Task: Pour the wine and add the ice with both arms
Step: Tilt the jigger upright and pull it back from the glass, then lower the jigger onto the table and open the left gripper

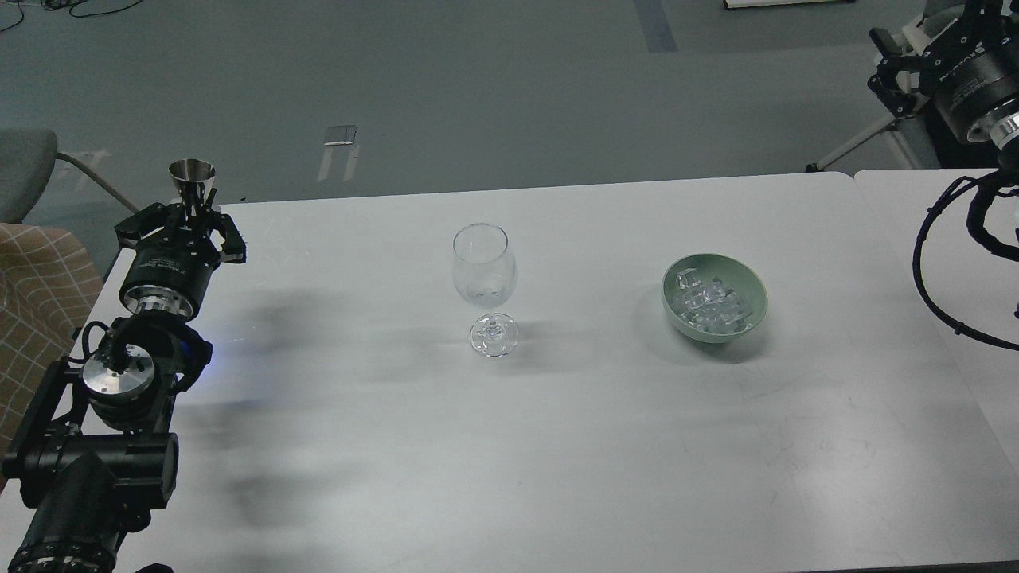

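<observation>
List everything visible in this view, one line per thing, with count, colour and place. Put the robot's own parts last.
clear stemmed wine glass: one, transparent, upright at the table's centre.
pale green round bowl: one, right of the glass, on the table.
clear glassy ice cubes: a heap, number cannot be told, inside the bowl.
white rectangular table: one, fills the lower view; a second white surface adjoins at right.
shiny steel cone-shaped measuring cup: one, silver, held at the table's far left edge.
beige checked fabric: one, far left, off the table.
left tool: one, black, closed around the steel cup.
right tool: one, black, top right, raised off the table; finger state unclear.
</observation>
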Robot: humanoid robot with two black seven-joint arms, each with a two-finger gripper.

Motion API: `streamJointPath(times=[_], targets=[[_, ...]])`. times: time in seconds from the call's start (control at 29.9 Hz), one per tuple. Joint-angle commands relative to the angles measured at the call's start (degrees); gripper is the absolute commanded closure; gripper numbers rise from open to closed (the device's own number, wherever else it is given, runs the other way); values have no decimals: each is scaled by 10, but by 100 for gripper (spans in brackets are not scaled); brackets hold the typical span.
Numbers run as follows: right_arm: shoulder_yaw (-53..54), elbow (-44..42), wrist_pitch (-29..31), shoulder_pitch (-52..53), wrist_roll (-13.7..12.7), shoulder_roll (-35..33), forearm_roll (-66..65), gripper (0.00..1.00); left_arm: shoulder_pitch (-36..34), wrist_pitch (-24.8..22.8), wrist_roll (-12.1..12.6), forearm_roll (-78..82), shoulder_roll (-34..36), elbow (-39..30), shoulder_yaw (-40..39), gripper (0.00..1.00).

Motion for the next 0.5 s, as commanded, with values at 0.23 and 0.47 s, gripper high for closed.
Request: streamJointPath(times=[0.23,0.47], targets=[[-3,0,0,-1,0,4,-1,0,-109,-50,-1,-1,1,231,10,90],[-2,1,0,-5,0,0,-1,0,-111,-53,-19,0,0,241,11,79]])
